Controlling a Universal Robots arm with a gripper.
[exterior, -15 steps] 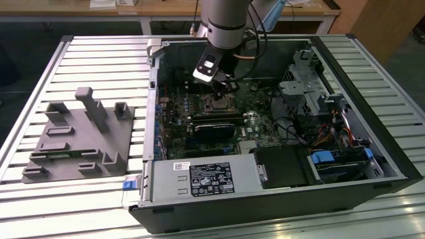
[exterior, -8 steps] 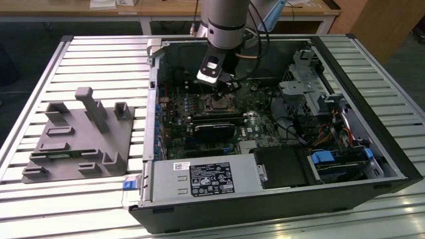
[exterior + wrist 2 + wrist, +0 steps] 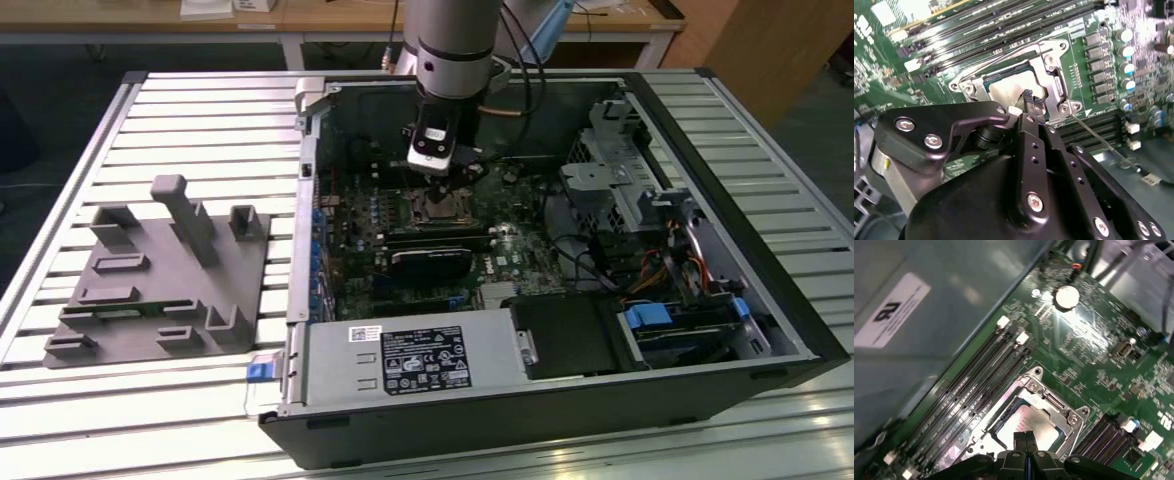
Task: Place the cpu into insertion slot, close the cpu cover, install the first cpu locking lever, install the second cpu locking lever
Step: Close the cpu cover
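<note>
Second wrist view shows the gripper with its two dark fingertips pressed together and nothing between them, hovering just above the cpu, which lies pale and flat in the insertion slot on the green motherboard. The cpu cover appears to lie down over the chip, framing it through its square cut-out, though its near edge is hidden behind the fingertips, and a thin wire locking lever slants away from the socket's corner. From the exterior view, the arm stands over the socket inside the open computer case.
</note>
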